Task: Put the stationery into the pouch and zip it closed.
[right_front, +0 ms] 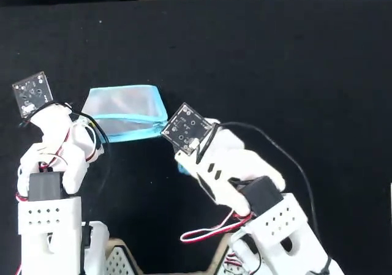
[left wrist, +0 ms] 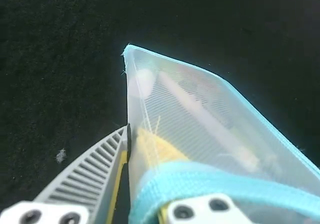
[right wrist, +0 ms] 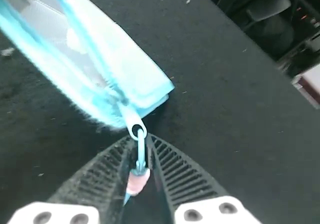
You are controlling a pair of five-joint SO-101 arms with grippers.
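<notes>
One step short of finished, as judged. Found the pouch (right_front: 125,113) held up above the black table (right_front: 294,73), translucent, with a blue zip band along its near edge. Saw the stationery (left wrist: 205,124) already inside it through the mesh wall: a pale pen-like stick, a yellow piece toward the clamped end, a small white round piece toward the far corner. Judged the packing step done on that evidence.

Clamped one end of the pouch, blue band included, in the left gripper (left wrist: 129,144), with jaws drawn tight on the fabric. Pinched the zip pull (right wrist: 139,154) at the opposite end of the pouch in the right gripper (right wrist: 140,140), with jaws closed almost to touching and the pull's pink bead (right wrist: 136,180) between them. Located the slider (right wrist: 127,115) close to that end's corner of the pouch. Saw the zip still gaping open along the band. Judged the remainder to be the whole pull, then release by both grippers.

Noted a wrist camera board (right_front: 187,128) just beside the pouch's corner, and a red-and-white cable loop (right_front: 208,229) well to the near side of the pouch. Judged only the pouch's own slack fabric likely to hinder the slider.
</notes>
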